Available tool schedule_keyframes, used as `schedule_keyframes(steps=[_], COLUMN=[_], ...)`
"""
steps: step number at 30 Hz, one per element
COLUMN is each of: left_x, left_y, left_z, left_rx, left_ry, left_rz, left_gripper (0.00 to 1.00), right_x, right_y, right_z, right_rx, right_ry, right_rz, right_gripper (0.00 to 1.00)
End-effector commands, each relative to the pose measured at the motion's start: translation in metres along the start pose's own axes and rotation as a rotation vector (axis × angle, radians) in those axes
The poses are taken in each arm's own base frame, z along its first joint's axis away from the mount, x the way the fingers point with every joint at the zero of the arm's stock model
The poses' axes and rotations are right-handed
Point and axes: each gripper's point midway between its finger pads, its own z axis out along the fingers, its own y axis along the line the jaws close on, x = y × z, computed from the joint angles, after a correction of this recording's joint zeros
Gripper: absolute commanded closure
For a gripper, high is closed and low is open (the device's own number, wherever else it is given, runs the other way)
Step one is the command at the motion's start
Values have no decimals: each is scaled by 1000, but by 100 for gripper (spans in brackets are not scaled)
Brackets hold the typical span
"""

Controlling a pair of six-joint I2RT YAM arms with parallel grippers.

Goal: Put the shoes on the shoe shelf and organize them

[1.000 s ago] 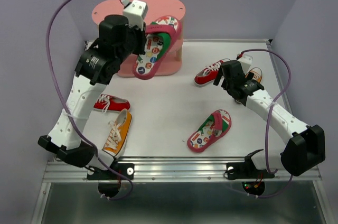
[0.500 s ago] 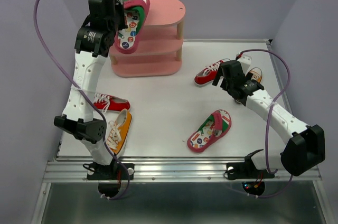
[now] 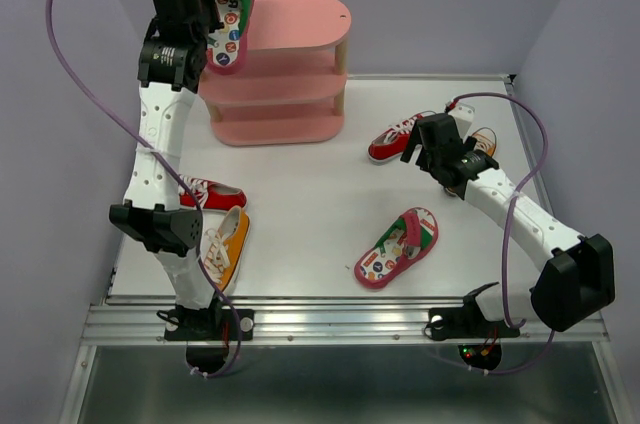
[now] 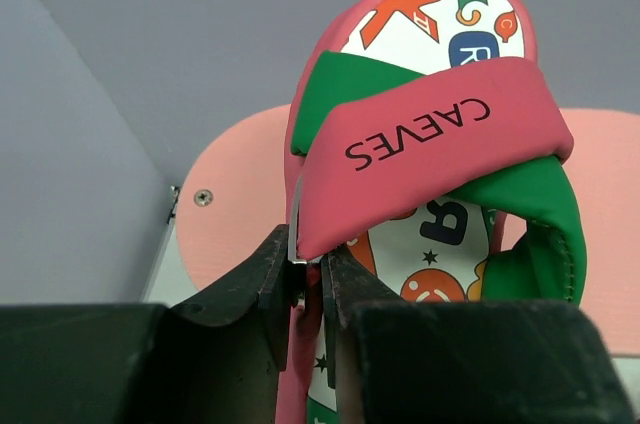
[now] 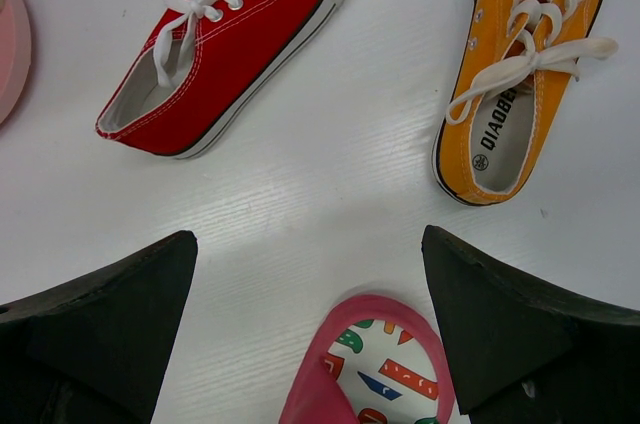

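My left gripper is shut on the edge of a pink flip-flop and holds it high over the left end of the pink shoe shelf. In the left wrist view the flip-flop hangs with its strap up, above the shelf's top board. My right gripper is open and empty above the table. Below it lie a red sneaker, an orange sneaker and the toe of the second flip-flop, which also shows in the top view.
A second red sneaker and a second orange sneaker lie at the left, beside my left arm. The shelf stands at the back against the wall. Walls close in both sides of the table.
My left arm has lifted the flip-flop from the shelf's right front up and to the left, above the shelf's left end. The right arm has hardly moved.
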Motion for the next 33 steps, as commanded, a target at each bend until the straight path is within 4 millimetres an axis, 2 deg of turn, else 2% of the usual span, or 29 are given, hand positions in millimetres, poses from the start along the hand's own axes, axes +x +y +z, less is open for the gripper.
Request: schedule_keyframes(steps=[1,6,19,33], left_x=[-83,-83,-65,-43], left_y=[12,18,16,22], left_z=[-15,-2,29,48], left_rx=[-2,26,22,-17], left_ry=[-271,-276,-264,-222], left_rz=[-116,-143,-161,-158], left_gripper=[100,100,100,100], right_x=[-20,-18,-18,-17], right_y=[13,13,13,13], right_z=[-6,-4,-6,-6], right_rx=[-46,-43,-46,-52], right_ry=[-45,-41,-40,-37], right_rz=[55,52,56,67], right_gripper=[0,0,0,0])
